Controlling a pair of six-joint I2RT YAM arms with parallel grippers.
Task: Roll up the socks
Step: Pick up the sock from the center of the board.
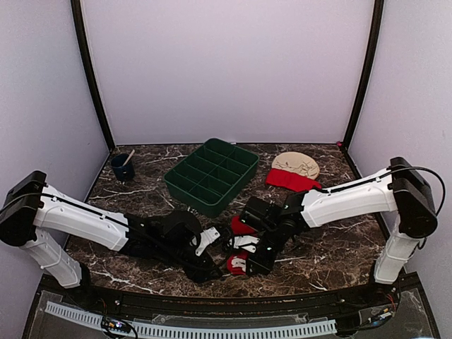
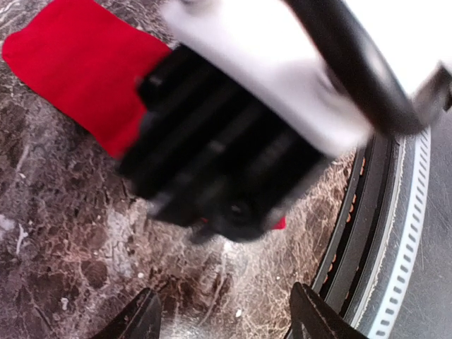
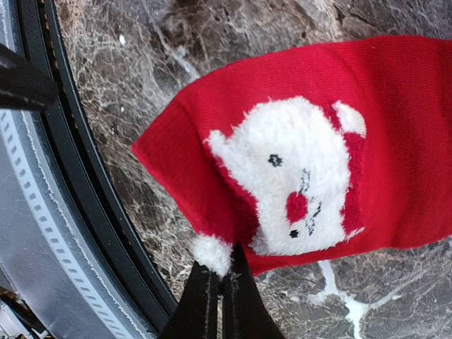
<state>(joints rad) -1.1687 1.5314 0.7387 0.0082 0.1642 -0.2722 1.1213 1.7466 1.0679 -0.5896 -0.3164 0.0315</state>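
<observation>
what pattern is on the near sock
Red sock with a fluffy white face, black eyes, red nose; best in the right wrist view.

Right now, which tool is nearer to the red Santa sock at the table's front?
Right. The right tool is shut on the edge of the Santa sock; the left tool hangs open over bare marble, apart from it.

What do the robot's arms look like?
The left arm and right arm have smooth white shells with black joints. A thin black cable loops by the right arm's elbow. The left end effector and right end effector have two dark, tapered fingers each.
</observation>
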